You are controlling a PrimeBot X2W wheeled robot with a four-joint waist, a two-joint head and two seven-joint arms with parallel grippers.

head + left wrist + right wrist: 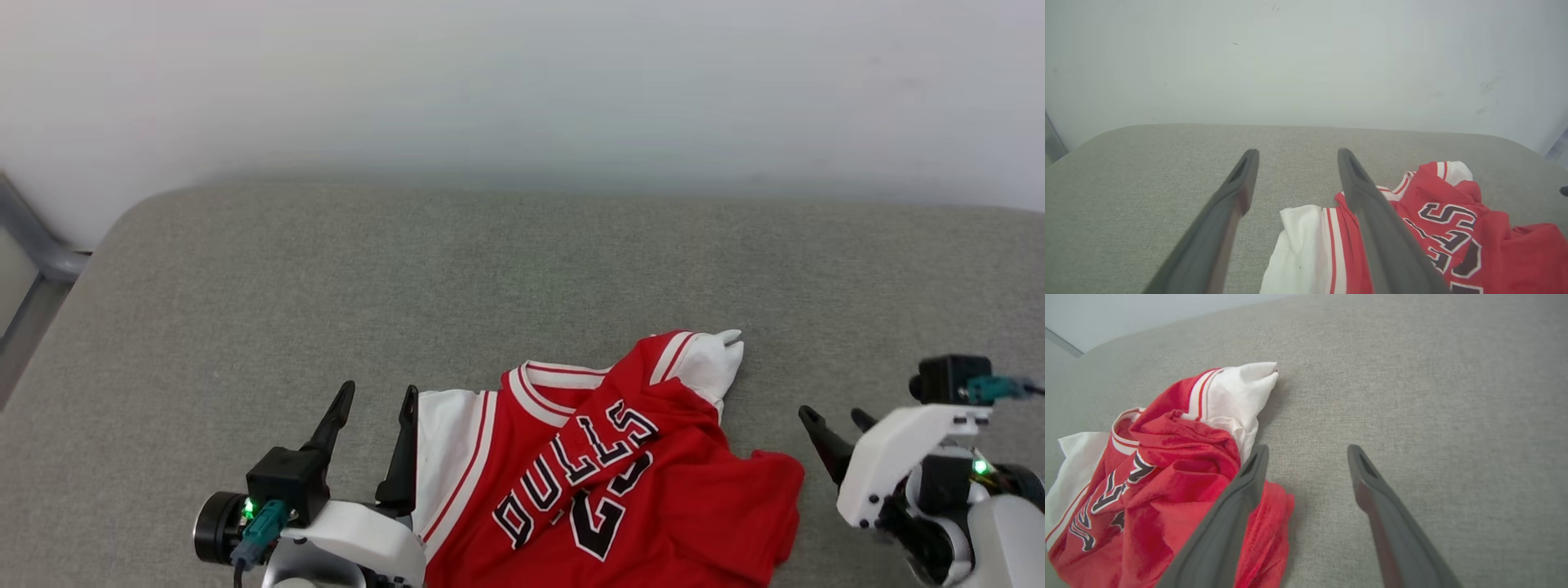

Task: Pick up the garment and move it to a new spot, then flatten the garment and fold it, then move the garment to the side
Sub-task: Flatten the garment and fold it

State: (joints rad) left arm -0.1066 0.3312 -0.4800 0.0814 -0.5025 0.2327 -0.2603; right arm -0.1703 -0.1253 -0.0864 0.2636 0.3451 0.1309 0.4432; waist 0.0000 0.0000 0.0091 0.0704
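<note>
The red jersey (653, 482) with white sleeves, striped trim and black "BULLS" lettering lies crumpled on the grey cushion, low and centre in the head view. One white sleeve (445, 441) spreads flat on its left; the other sleeve (714, 363) pokes up at the back right. My left gripper (377, 398) stands open just left of the flat sleeve, holding nothing. In the left wrist view the jersey (1453, 237) lies right of the open fingers (1237, 183). My right gripper (834, 416) is open, right of the hem. The jersey (1180, 469) lies left of that gripper (1308, 451).
The grey fabric cushion (522, 269) stretches wide behind and to both sides of the jersey, ending at a pale wall (522, 82). A grey metal frame (37, 245) runs past the cushion's rounded left corner.
</note>
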